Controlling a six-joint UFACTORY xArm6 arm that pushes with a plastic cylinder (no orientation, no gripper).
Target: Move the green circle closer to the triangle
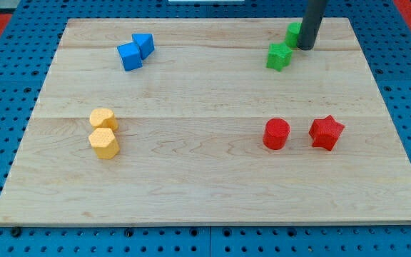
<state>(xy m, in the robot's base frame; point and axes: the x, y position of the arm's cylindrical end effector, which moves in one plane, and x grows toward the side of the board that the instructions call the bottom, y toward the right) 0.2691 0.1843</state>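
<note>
The green circle (293, 33) sits near the view's top right, partly hidden behind my rod. My tip (306, 47) rests on the board just right of it and below it, touching or nearly touching it. A green star (279, 56) lies just below and left of the circle. The blue triangle (144, 45) sits at the view's top left, touching a blue cube (130, 56) on its lower left.
A yellow heart (103, 118) and a yellow hexagon (104, 142) sit together at the left. A red cylinder (276, 133) and a red star (326, 132) sit at the lower right. The wooden board (205, 178) lies on a blue pegboard.
</note>
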